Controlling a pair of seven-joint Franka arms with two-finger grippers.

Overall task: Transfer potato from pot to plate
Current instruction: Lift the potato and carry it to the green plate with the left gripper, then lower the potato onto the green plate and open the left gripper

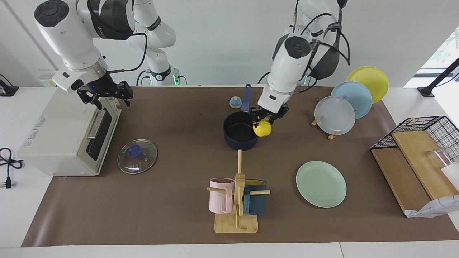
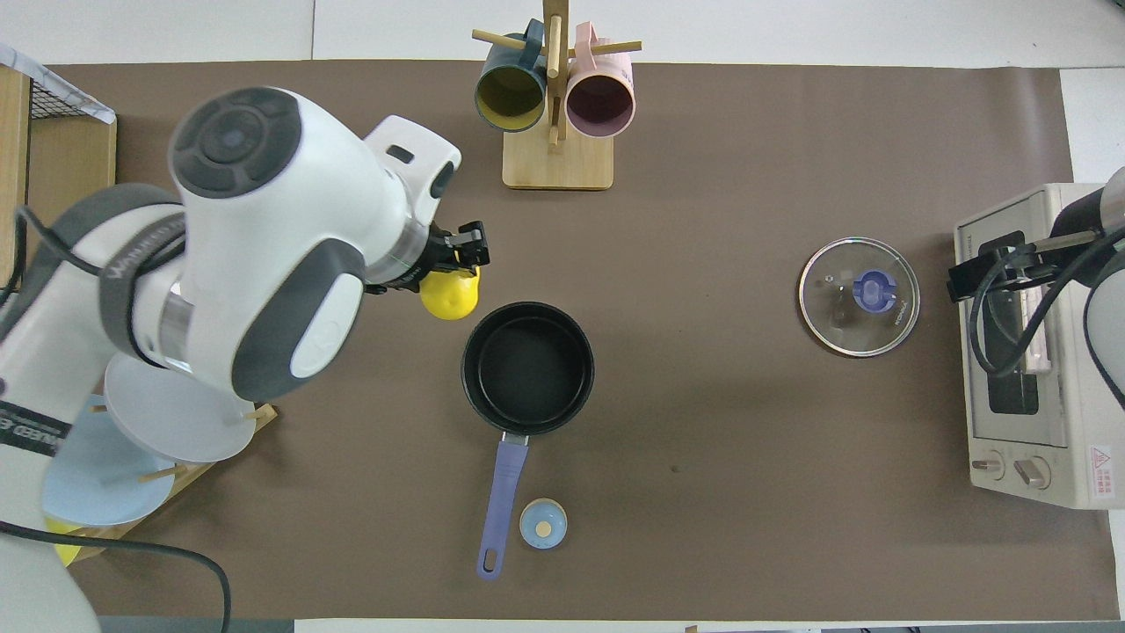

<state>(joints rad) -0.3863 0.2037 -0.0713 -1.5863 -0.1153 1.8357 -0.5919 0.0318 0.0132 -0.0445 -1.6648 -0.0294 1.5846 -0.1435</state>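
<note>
The left gripper (image 1: 263, 120) clamps the glossy, lumpy yellow potato (image 1: 262, 128) in the air just beside the dark navy pot (image 1: 239, 135). The round mint-green plate (image 1: 321, 184) lies on matte brown table covering (image 1: 172, 200). The right gripper (image 1: 105, 95) waits wide open over the cream toaster oven (image 1: 68, 132).

I see a white desk (image 1: 408, 96) covered by a brown mat (image 1: 172, 200). A plain white wall (image 1: 215, 39) rises past the mat's robot-side edge, and daylight enters through a window (image 1: 444, 46) beside the mat's left-arm end.

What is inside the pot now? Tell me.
Nothing: the pot shows only its bare black inside. The potato hangs in the left gripper, up beside the rim. No part of the inside is covered.
</note>
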